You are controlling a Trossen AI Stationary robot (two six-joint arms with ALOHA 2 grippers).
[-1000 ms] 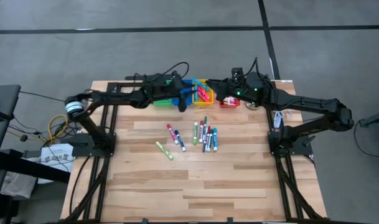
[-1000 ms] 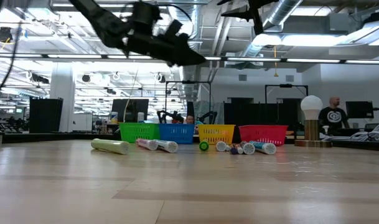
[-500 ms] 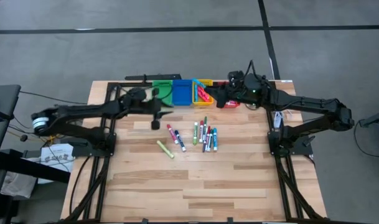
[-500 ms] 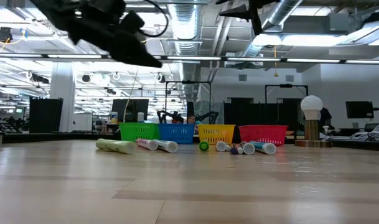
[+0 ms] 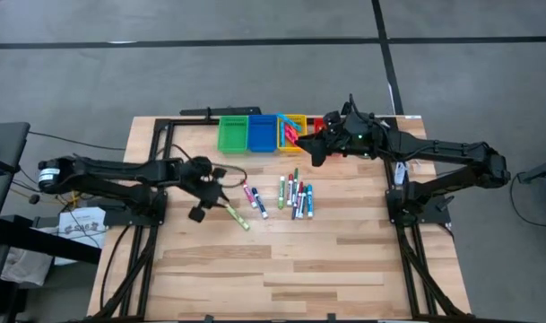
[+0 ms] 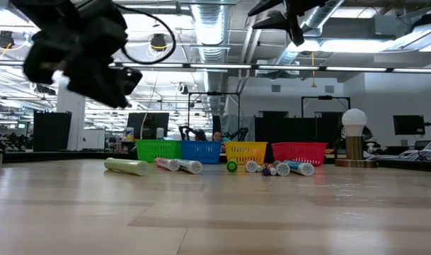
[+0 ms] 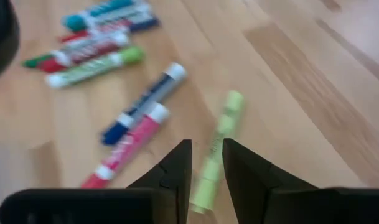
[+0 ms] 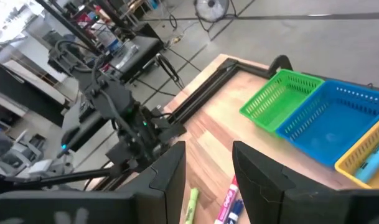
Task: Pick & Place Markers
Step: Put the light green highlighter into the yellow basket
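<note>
Swung back from the bins since a second ago: left gripper, fingers narrowly parted, empty, above yellow-green marker. Slim, capped, lying diagonally on the plank table. Right gripper spread, by the mesh bins.

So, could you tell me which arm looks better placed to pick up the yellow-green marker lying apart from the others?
The left, probably. Its pincer hangs just beside the yellow-green marker, which shows between its fingertips in the left wrist view. The right pincer is up by the bins.
</note>
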